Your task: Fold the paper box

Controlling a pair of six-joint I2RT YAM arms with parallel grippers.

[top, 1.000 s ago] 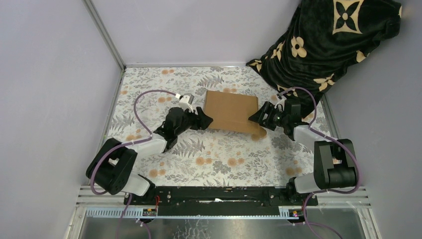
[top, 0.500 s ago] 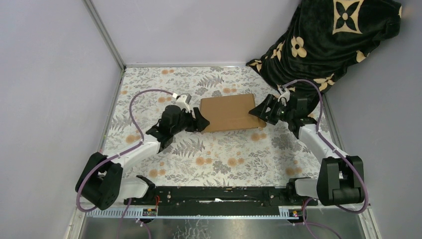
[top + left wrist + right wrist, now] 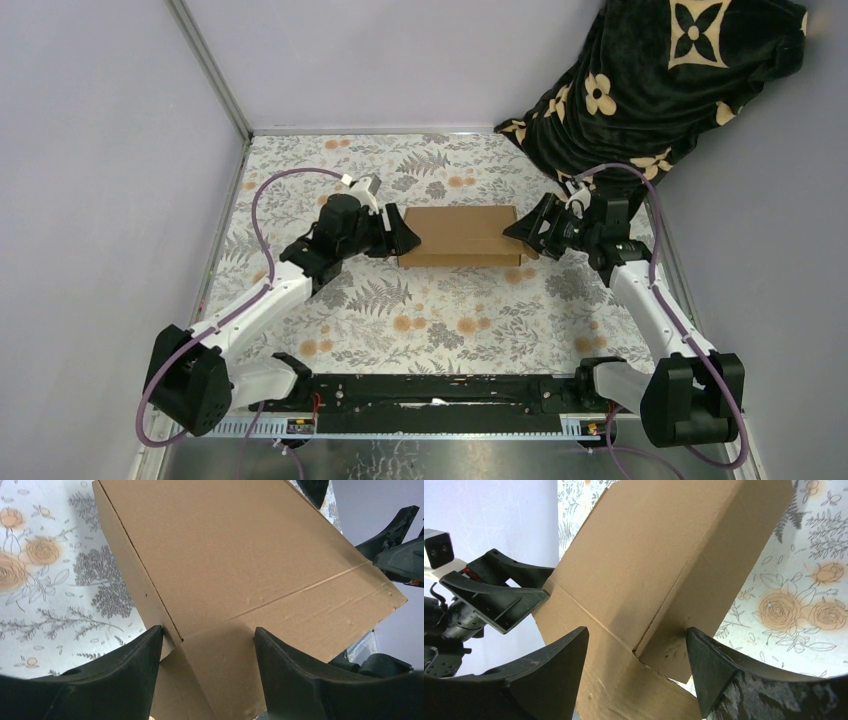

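The paper box [image 3: 462,235] is plain brown cardboard, folded into a shallow block with its front flap still sticking out, and sits between my two grippers at mid-table with its near side wall showing. My left gripper [image 3: 397,232] is open at the box's left end. In the left wrist view its jaws [image 3: 207,635] straddle a corner of the box [image 3: 225,555], one finger against the side wall. My right gripper [image 3: 522,232] is open at the right end. In the right wrist view its jaws [image 3: 636,635] straddle the opposite corner of the box [image 3: 664,555].
A black blanket with beige flowers [image 3: 660,80] is heaped in the back right corner, close behind my right arm. The floral tablecloth [image 3: 440,310] covers the table. Grey walls close in the left, back and right sides.
Both arms have risen, with their grippers still at the box's ends. The box has turned from skewed to square with the table, and its near side wall now shows.
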